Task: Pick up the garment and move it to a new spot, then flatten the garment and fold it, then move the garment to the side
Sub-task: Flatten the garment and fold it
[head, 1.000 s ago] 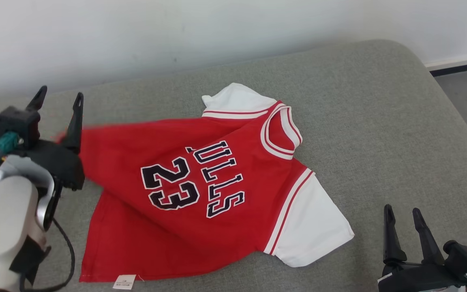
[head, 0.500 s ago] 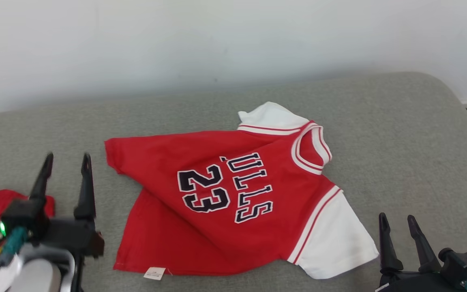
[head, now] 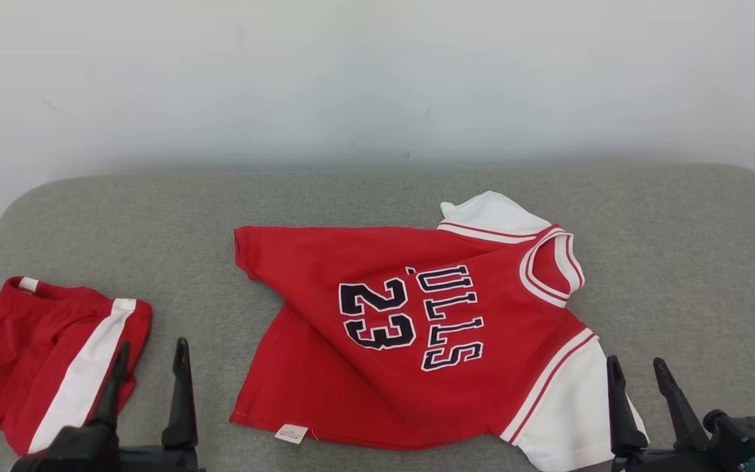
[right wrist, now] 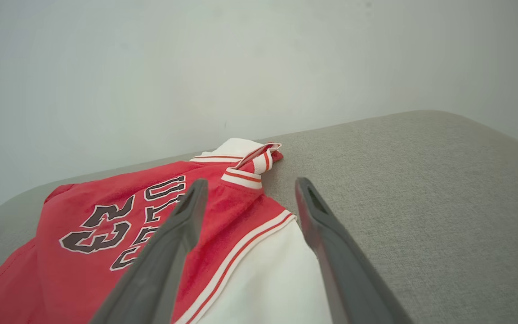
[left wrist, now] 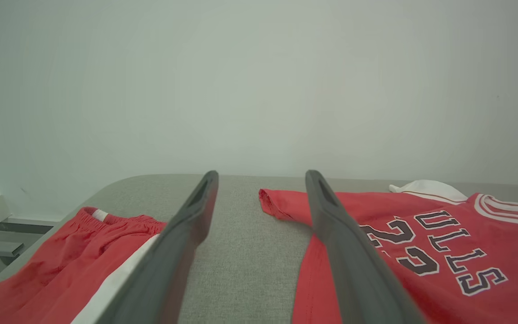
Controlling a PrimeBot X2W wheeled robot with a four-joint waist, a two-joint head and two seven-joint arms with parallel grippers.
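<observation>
The left gripper (head: 152,343) sits at the lower left of the head view with its two dark fingers spread apart and nothing between them; in its own wrist view the gap between them frames bare grey upholstery. The right gripper (head: 635,360) sits at the lower right, likewise spread wide and empty, its fingers pointing up over the near white sleeve (head: 567,419) of a red basketball jersey (head: 325,308); whether they brush the cloth or hover just above it is hard to tell from here. The jersey lies face up on the grey padded surface (head: 417,190), right of centre and between the two grippers, turned sideways so that its collar (head: 548,262) points toward the robot's right and its hem toward the left. It bears a dark "23" and lettering of which "ULLS" can be read, and the far white sleeve peeks out behind the shoulder. The cloth is not flat: the far hem corner (head: 246,252) is drawn out to a point, a diagonal crease runs beneath it, and a small white label (head: 291,434) hangs at the near hem. Well apart from the jersey, at the left end of the surface just beyond the left gripper, lies a pair of red shorts (head: 43,354) with a white side stripe, loosely bunched. A plain pale wall (head: 377,78) rises behind the surface
</observation>
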